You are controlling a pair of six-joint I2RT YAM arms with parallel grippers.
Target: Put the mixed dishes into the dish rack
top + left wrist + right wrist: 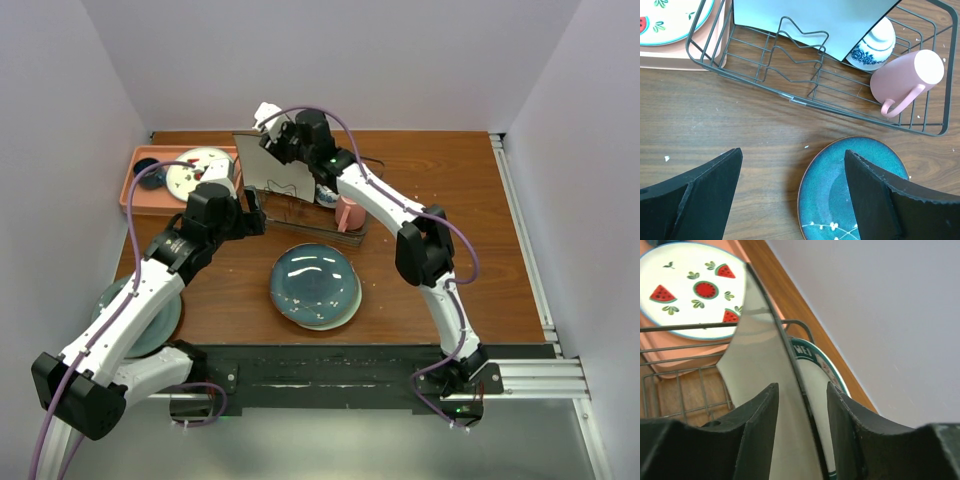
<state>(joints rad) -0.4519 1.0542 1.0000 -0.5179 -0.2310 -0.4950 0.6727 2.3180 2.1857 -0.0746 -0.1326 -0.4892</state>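
While my right claw (800,392) reaches over the dish rack (800,101), its two fingers stand one on each side of the top edge of the white square plate (752,360). They are parted wider than that edge is thick, and I cannot tell whether either pad touches it. The plate stands on edge in the left half of the rack, among the wire dividers. Just behind it, toward the back edge of the table (480,260), the round white plate with a dark lettered rim (812,357) also stands upright.

At the rack's right end the pink mug (905,80) stands upside down with its handle toward the table's front edge. The small blue-and-white bowl (872,47) sits tipped just beside it, partly hidden by the square plate. The rack itself sits near the middle of the table's back edge.

My left claw (792,154) is spread wide and holds nothing. It hangs above bare wood just in front of the rack, with its right finger over the teal round plate (840,195), which lies flat in the middle of the table. A grey-green round plate (165,325) lies near the front left corner, partly under my left arm.

In the back left corner a salmon-pink tray (135,200) sits just beside the rack's left end. It carries a white plate with watermelon slices (195,172) and a small dark blue cup (147,167).
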